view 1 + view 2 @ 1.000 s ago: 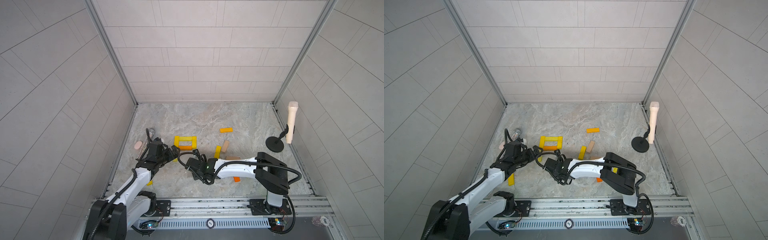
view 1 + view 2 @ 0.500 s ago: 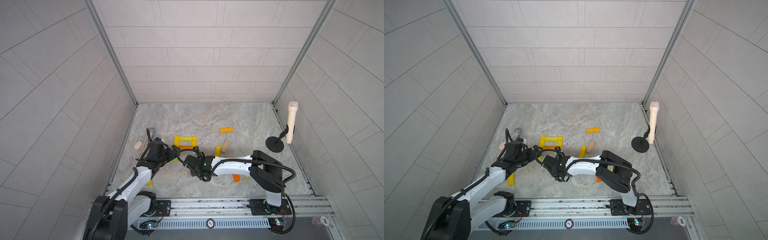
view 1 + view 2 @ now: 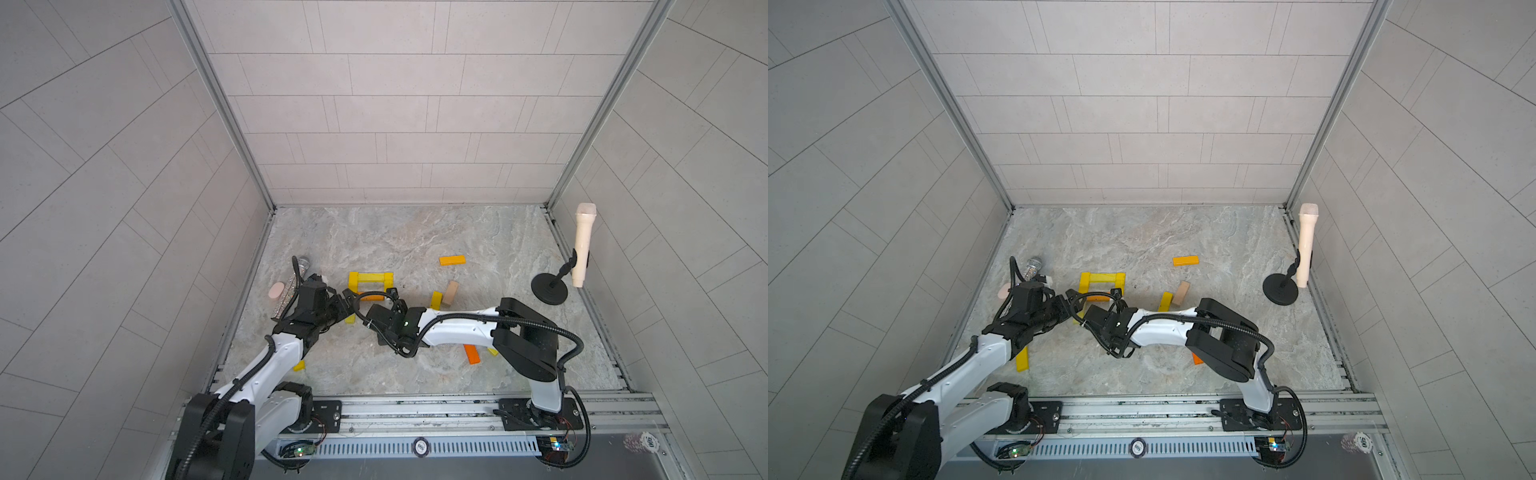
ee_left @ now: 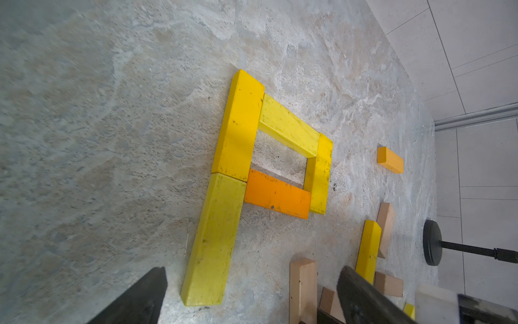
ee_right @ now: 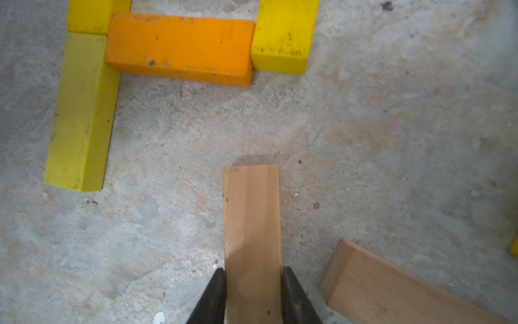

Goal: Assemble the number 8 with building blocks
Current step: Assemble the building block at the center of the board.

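A partial figure of building blocks lies on the marble floor: three yellow bars [image 3: 371,276] and an orange bar [image 5: 179,46] form a closed square. A fourth yellow bar [image 5: 81,112] runs on from its left side. My right gripper [image 5: 252,283] is shut on a tan block [image 5: 251,218]. That block points at the gap below the right yellow bar [image 5: 283,33]. My left gripper [image 4: 252,270] stands open just beside the fourth yellow bar [image 4: 215,238], holding nothing. In the left wrist view the tan block [image 4: 302,286] is seen beyond the left fingers.
Loose blocks lie around: orange [image 3: 452,260], yellow [image 3: 436,300], tan [image 3: 451,291], orange [image 3: 471,354], yellow [image 3: 299,365] and a tan one [image 5: 392,289] by my right gripper. A silver microphone [image 3: 291,291] and pink oval [image 3: 276,289] lie left. A microphone stand [image 3: 548,291] is at the right.
My right arm has reached further left and back, bringing its gripper close to the yellow figure. The left arm has hardly moved.
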{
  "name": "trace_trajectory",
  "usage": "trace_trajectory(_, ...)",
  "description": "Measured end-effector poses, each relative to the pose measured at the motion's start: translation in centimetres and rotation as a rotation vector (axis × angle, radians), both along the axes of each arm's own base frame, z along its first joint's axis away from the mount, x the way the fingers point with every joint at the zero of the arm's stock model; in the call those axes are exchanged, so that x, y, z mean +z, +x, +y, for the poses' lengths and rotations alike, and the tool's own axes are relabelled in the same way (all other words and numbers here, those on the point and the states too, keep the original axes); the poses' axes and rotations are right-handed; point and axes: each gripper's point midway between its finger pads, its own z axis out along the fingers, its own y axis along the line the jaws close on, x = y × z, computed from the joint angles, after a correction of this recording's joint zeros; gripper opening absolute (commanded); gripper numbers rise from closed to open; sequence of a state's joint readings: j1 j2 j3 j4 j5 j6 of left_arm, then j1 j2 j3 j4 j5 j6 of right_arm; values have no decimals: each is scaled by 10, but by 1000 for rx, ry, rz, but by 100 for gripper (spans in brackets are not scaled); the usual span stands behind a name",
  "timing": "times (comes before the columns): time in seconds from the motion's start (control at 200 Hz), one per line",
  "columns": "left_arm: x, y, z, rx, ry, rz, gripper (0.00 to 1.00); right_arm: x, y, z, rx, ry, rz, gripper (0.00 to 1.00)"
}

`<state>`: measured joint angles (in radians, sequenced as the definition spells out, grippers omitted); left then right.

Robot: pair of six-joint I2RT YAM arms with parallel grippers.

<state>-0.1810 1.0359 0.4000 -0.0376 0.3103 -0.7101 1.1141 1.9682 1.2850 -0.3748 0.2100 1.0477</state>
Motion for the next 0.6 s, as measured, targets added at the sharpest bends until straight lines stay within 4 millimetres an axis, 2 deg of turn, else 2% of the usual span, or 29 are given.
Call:
trace_trajectory(0.365, 0, 1, 0, 0, -1, -1, 100, 1, 4, 0, -5, 11, 2, 44)
trace_trajectory(0.6, 0, 1, 0, 0, -1, -2, 100, 0, 2, 1, 1, 15, 11, 43)
